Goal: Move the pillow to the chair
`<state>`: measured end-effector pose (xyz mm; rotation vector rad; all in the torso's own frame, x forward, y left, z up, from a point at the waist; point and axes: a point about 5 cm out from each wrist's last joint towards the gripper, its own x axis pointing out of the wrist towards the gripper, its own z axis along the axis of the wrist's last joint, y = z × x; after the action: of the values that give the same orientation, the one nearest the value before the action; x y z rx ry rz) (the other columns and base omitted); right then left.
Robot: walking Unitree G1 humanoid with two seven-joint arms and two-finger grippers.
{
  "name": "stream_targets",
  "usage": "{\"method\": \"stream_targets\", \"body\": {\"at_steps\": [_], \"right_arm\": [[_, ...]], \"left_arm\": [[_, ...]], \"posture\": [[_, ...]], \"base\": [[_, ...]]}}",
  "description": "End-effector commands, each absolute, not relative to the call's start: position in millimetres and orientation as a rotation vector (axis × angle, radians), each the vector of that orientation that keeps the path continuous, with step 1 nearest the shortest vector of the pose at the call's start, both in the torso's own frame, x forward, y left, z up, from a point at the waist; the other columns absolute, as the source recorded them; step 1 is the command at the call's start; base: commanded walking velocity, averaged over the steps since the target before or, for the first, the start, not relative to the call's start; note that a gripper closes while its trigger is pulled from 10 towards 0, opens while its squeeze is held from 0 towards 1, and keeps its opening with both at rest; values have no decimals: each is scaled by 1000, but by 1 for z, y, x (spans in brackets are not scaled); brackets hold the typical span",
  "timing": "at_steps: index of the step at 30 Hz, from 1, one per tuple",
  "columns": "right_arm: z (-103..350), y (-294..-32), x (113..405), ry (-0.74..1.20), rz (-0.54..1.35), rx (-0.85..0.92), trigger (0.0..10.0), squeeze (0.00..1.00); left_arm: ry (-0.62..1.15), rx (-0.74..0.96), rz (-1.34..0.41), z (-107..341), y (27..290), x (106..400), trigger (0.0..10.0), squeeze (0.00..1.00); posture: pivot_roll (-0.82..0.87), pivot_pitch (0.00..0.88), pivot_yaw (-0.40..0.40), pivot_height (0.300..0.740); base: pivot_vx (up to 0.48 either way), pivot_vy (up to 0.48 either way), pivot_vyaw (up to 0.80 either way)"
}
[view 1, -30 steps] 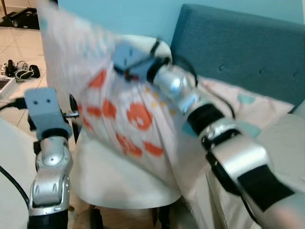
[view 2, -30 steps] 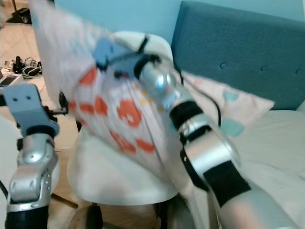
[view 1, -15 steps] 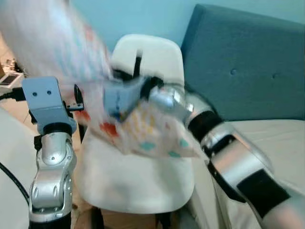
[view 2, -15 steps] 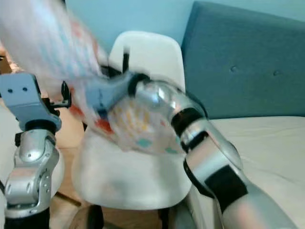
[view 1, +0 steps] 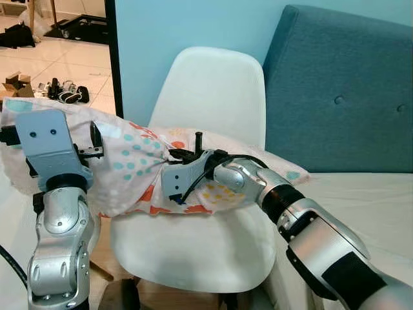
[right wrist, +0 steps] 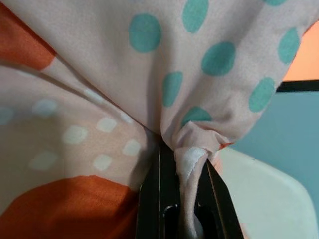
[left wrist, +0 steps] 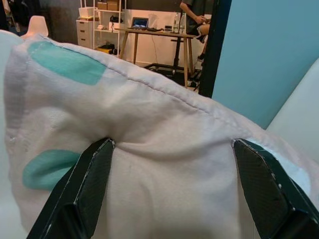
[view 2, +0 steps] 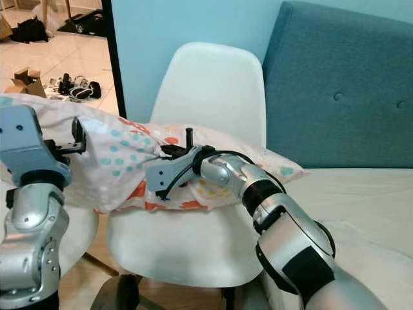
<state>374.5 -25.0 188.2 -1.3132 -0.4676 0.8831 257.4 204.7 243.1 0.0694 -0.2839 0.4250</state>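
The pillow [view 1: 139,171] lies across the chair [view 1: 193,245] at frame centre, overhanging left. The right gripper [right wrist: 182,186] pinches a fold; the left gripper [left wrist: 172,186] straddles its edge, fingers spread. Best nudge it rightward onto the seat, then release.

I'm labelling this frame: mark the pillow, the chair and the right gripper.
pillow [view 1: 132,169], left eye view, on its teal-dotted cover.
chair [view 1: 213,90], left eye view, on the bare white backrest.
right gripper [right wrist: 183,167], right wrist view, at its fingertips pinching the fabric.

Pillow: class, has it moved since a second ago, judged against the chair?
Yes. The pillow has come down from above the chair backrest onto its seat.
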Motion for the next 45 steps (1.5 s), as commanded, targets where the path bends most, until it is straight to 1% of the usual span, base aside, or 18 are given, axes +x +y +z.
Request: {"method": "stream_targets", "body": {"at_steps": [1,2,3,4,5,6,9,10,12,17,27,29,31,35,38,39,42,45], "right_arm": [[169,-56,385,-250,809,-1372,10000,0],[167,-63,388,-205,784,-1396,10000,0],[173,-76,395,-174,694,-1428,10000,0],[173,-76,395,-174,694,-1428,10000,0],[183,-90,403,-150,591,-1430,10000,0],[183,-90,403,-150,591,-1430,10000,0],[228,-135,420,-150,240,-1445,10000,0],[228,-135,420,-150,240,-1445,10000,0],[252,-157,424,-175,84,-1476,10000,0],[273,-173,424,-210,-25,-1493,10000,0],[298,-168,423,-327,-117,-1476,10000,0],[301,-167,423,-339,-122,-1470,10000,0],[297,-146,422,-395,-9,-1411,10000,0],[288,-136,421,-390,88,-1352,10000,0],[270,-126,419,-339,210,-1318,10000,0],[270,-126,419,-339,210,-1318,10000,0],[243,-112,414,-212,431,-1200,10000,0],[236,-108,412,-166,507,-1141,10000,0]], "left_arm": [[-251,74,432,237,205,255,10000,0],[-243,73,432,235,205,254,10000,0],[-232,71,432,232,205,253,10000,0],[-232,71,432,232,205,253,10000,0],[-222,70,433,230,205,253,10000,0],[-222,70,433,230,205,253,10000,0],[-195,71,434,224,209,250,10000,0],[-195,71,434,224,209,250,10000,0],[-182,72,436,220,211,249,10000,0],[-167,72,434,216,212,249,10000,0],[-154,63,421,212,210,253,10000,0],[-154,62,420,212,209,253,10000,0],[-156,50,423,211,209,254,10000,0],[-157,48,423,211,209,255,10000,0],[-159,47,425,212,209,255,10000,0],[-159,47,425,212,209,255,10000,0],[-162,46,432,212,212,254,10000,0],[-162,45,434,212,212,254,10000,0]], "posture": [[94,83,-193,490],[94,83,-193,490],[91,86,-196,490],[91,86,-196,490],[83,89,-198,490],[83,89,-198,490],[66,95,-200,490],[66,95,-200,490],[59,98,-201,490],[45,99,-198,490],[29,97,-197,490],[28,95,-199,490],[27,94,-203,490],[27,96,-202,490],[31,96,-204,490],[31,96,-204,490],[27,92,-202,490],[24,89,-202,490]], "base": [[0,0,0],[0,0,0],[0,0,0],[0,0,0],[0,0,0],[0,0,0],[0,0,0],[0,0,0],[0,0,0],[0,0,0],[0,0,0],[0,0,0],[0,0,0],[0,0,0],[0,0,0],[0,0,0],[0,0,0],[0,0,0]]}}
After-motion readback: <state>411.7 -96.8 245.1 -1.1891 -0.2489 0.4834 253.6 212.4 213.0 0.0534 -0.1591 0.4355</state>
